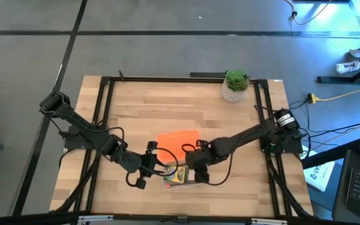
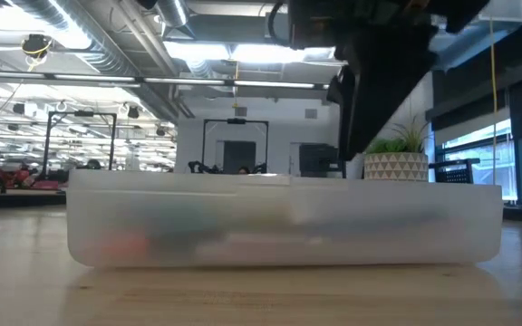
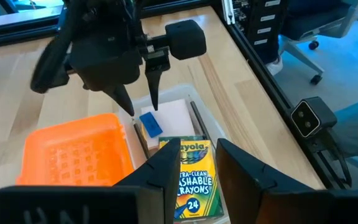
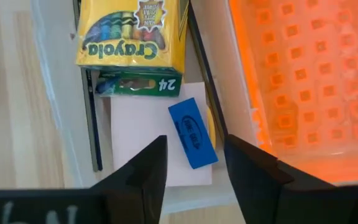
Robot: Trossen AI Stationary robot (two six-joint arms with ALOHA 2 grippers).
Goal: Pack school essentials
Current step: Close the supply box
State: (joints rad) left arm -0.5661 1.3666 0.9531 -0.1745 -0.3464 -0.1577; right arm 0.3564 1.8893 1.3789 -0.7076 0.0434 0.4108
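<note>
While the left gripper (image 1: 144,177) hangs empty beside the clear plastic case (image 1: 179,177), fingers slightly parted, the green-and-yellow crayon box (image 4: 131,38), pale pink square pad (image 4: 145,134) and small blue eraser (image 4: 192,132) lie inside, the right gripper (image 4: 191,163) parted, empty, above them.

Eraser (image 4: 192,140) on pad (image 4: 142,140), in case (image 2: 284,226)
</note>
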